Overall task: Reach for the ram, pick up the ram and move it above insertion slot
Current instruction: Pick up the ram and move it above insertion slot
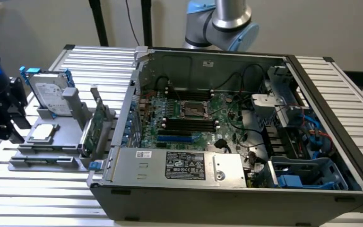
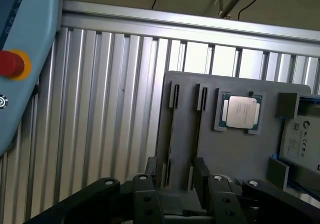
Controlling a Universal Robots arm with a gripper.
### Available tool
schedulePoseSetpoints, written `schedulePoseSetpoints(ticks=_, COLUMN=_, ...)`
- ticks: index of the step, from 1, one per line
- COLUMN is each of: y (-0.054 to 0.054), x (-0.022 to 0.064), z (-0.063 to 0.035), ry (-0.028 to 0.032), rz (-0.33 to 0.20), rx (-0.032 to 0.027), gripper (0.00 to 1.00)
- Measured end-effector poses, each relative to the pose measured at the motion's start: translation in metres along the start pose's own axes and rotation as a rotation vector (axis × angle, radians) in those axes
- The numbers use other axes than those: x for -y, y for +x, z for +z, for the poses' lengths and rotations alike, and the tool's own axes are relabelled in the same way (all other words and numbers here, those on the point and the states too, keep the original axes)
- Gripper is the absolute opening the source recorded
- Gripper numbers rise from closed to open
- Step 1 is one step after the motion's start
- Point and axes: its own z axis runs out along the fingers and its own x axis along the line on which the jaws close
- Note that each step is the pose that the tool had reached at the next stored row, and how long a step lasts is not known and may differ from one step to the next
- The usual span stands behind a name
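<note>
Nearest, along the front of the open computer case: a power supply. To the exterior view's left of it, on the slatted table, the near end of a gray fixture, cut with two pairs of narrow slots. Over the fixture, at one end of those slots as seen from the wrist: the gripper, jaws apart, nothing between them but a glimpse of gray fixture. Farther back on the fixture, a processor lying flat in its pocket. Toward the exterior view's right, hard against the case wall, a green board standing on edge. Cannot place the ram for certain: likely on edge in the narrow slots at the fixture's near end. Farther still, a hard drive with blue rails, propped upright. Inside the case, beyond the power supply, the motherboard with long dark insertion slots. Farthest, the arm.

Judged as a load: light, stiff, thin, probably slick on its faces, easily hurt at chips and contact edge. Best pinched across the two flat faces at mid-length near the upper edge, gently, clear of the contacts.
</note>
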Motion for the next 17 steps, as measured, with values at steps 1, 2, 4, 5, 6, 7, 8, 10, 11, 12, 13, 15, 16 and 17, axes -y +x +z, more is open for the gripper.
schedulePoseSetpoints(ticks=1, y=0.000, x=0.0000, z=0.0019, ry=0.0001, rz=0.000, rx=0.0000, gripper=0.42)
schedulePoseSetpoints(ticks=2, y=0.000, x=0.0001, z=0.0037, ry=0.0001, rz=0.000, rx=0.0000, gripper=0.42)
schedulePoseSetpoints(ticks=4, y=0.000, x=0.0001, z=0.0073, ry=0.0000, rz=0.000, rx=0.0000, gripper=0.42)
schedulePoseSetpoints(ticks=5, y=0.000, x=0.0002, z=0.0091, ry=0.0000, rz=0.000, rx=0.0000, gripper=0.42)
schedulePoseSetpoints(ticks=6, y=0.000, x=0.0002, z=0.0110, ry=0.0001, rz=0.000, rx=0.0001, gripper=0.42)
schedulePoseSetpoints(ticks=7, y=0.000, x=0.0002, z=0.0129, ry=0.0001, rz=0.000, rx=0.0001, gripper=0.42)
schedulePoseSetpoints(ticks=8, y=0.000, x=0.0003, z=0.0147, ry=0.0001, rz=0.000, rx=0.0001, gripper=0.42)
schedulePoseSetpoints(ticks=10, y=0.000, x=0.0003, z=0.0183, ry=0.0001, rz=0.000, rx=0.0000, gripper=0.42)
schedulePoseSetpoints(ticks=11, y=0.000, x=0.0003, z=0.0201, ry=0.0001, rz=0.000, rx=0.0000, gripper=0.42)
schedulePoseSetpoints(ticks=12, y=0.000, x=0.0004, z=0.0219, ry=0.0000, rz=0.000, rx=0.0000, gripper=0.42)
schedulePoseSetpoints(ticks=13, y=0.000, x=0.0004, z=0.0237, ry=0.0000, rz=0.000, rx=0.0000, gripper=0.42)
schedulePoseSetpoints(ticks=15, y=0.000, x=0.0005, z=0.0273, ry=0.0000, rz=0.000, rx=0.0000, gripper=0.42)
schedulePoseSetpoints(ticks=16, y=0.000, x=0.0005, z=0.0291, ry=0.0001, rz=0.000, rx=0.0001, gripper=0.42)
schedulePoseSetpoints(ticks=17, y=0.000, x=0.0005, z=0.0310, ry=0.0002, rz=0.000, rx=0.0001, gripper=0.42)
